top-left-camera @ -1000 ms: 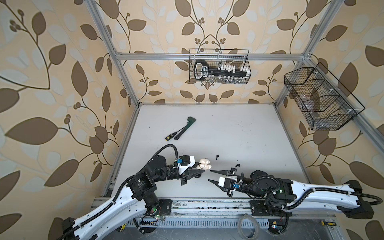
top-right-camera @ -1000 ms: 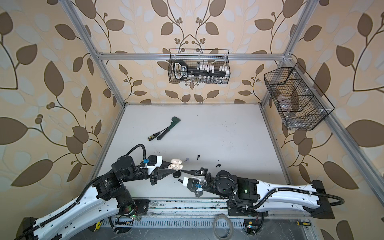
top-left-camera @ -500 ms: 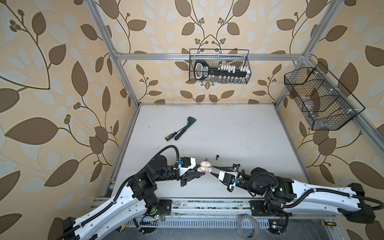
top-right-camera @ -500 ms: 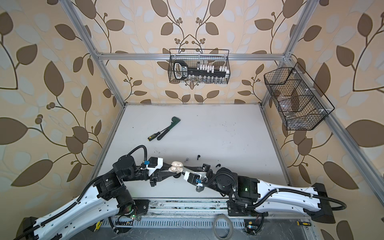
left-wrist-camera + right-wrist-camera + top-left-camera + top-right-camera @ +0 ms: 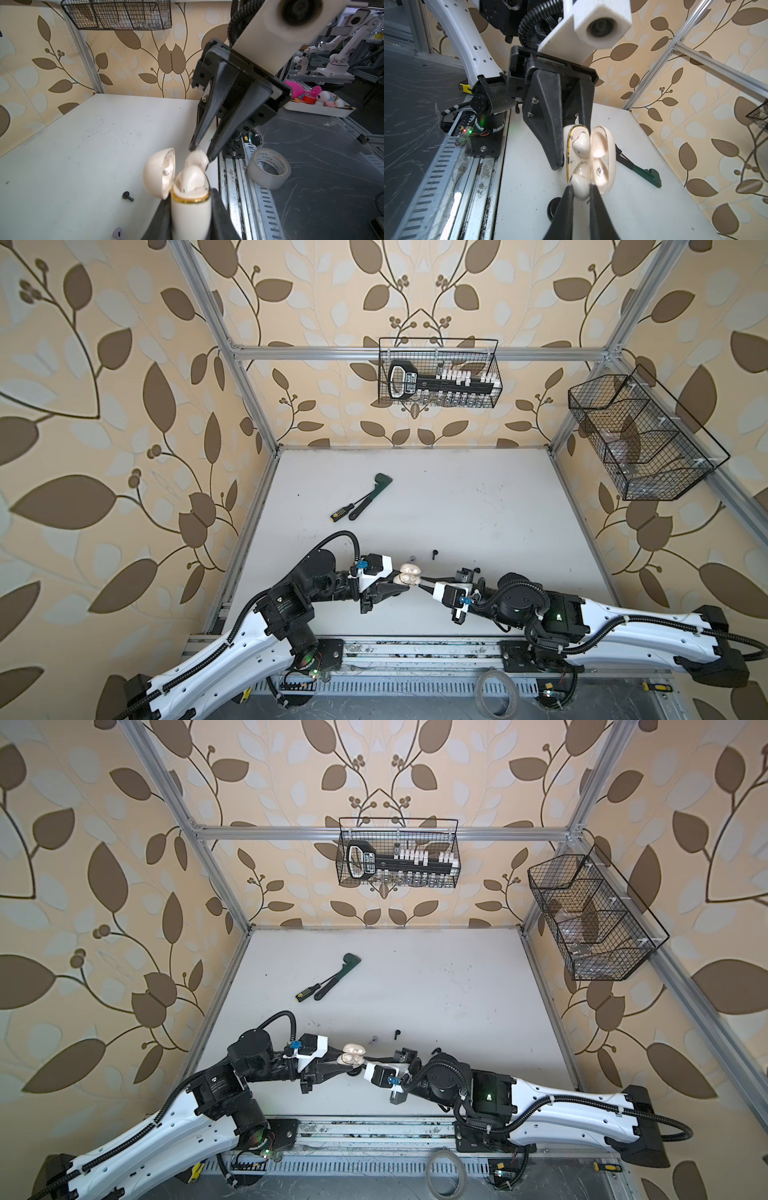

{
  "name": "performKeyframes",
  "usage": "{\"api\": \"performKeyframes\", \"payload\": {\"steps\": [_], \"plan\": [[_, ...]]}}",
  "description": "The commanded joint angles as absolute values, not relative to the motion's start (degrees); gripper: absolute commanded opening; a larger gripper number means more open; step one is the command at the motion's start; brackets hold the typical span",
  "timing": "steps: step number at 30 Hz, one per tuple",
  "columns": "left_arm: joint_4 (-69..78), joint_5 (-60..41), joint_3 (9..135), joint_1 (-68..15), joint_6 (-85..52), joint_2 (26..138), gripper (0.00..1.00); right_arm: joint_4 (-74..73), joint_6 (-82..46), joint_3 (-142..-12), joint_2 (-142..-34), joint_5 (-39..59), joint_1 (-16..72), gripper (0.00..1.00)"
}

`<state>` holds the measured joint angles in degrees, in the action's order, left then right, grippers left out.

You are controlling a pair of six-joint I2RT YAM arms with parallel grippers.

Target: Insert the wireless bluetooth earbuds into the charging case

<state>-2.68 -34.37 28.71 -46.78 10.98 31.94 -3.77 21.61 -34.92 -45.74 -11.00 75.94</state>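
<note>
Left wrist view: left gripper [image 5: 190,199] is clamped on the body of the cream-white charging case [image 5: 190,209], one finger on each side. The hinged lid [image 5: 160,172] stands open to one side. In the case, one cream-white earbud [image 5: 192,178] sits in its socket with its head proud of the gold rim. The right gripper [image 5: 200,154] points into the case mouth, jaws pinched on a second cream-white earbud [image 5: 197,158]. That bud is at the mouth of the other socket, just beside the first; can't tell if it's bottomed out. Right wrist view agrees: both fingertips press the sides of that bud, the bud touches the case rim, and the open lid is right beside it. In both top views the case is held off the white table [image 5: 478,497], near the front edge, between the two arms. Loose on the table just behind the case are a lavender earbud [image 5: 412,559] and a black earbud [image 5: 434,554], apart from each other. Further back lie a green wrench [image 5: 374,493] and a screwdriver [image 5: 343,510], side by side. The wire basket [image 5: 496,364] on the back wall holds a black-and-white item I can't identify. The partitioned wire basket [image 5: 656,485] is on the right wall, contents too faint to tell.
</note>
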Motion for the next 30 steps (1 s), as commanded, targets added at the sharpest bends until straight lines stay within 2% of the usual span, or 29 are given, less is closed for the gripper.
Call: {"api": "performKeyframes", "payload": {"steps": [1, 8, 15, 21, 25, 28, 30], "plan": [[0.18, -38.06, 30.39, -47.29, 12.39, 32.08, 0.00, -4.72, 20.56, -37.61, -47.02, -9.65, 75.89, 0.12], [0.99, -36.31, 29.81, -47.29, 12.23, 30.73, 0.00, -5.76, 15.72, -38.45, -49.57, -10.32, 76.33, 0.07], [2.95, -32.82, 27.99, -47.29, 10.93, 27.88, 0.00, -5.06, 13.74, -40.22, -50.01, -15.50, 79.06, 0.09], [3.52, -33.28, 26.98, -47.29, 10.75, 26.19, 0.00, -7.54, 7.08, -38.03, -42.33, -23.41, 78.84, 0.23], [4.02, -34.30, 27.05, -47.29, 10.47, 27.04, 0.00, -10.60, -1.24, -34.33, -36.81, -28.29, 75.35, 0.31], [4.80, -34.88, 27.07, -47.29, 9.96, 27.50, 0.00, -9.16, -9.28, -33.65, -37.37, -28.83, 70.51, 0.39], [5.84, -35.36, 26.86, -47.29, 9.29, 27.55, 0.00, -7.87, -12.13, -34.17, -40.30, -27.65, 68.26, 0.41]]}}
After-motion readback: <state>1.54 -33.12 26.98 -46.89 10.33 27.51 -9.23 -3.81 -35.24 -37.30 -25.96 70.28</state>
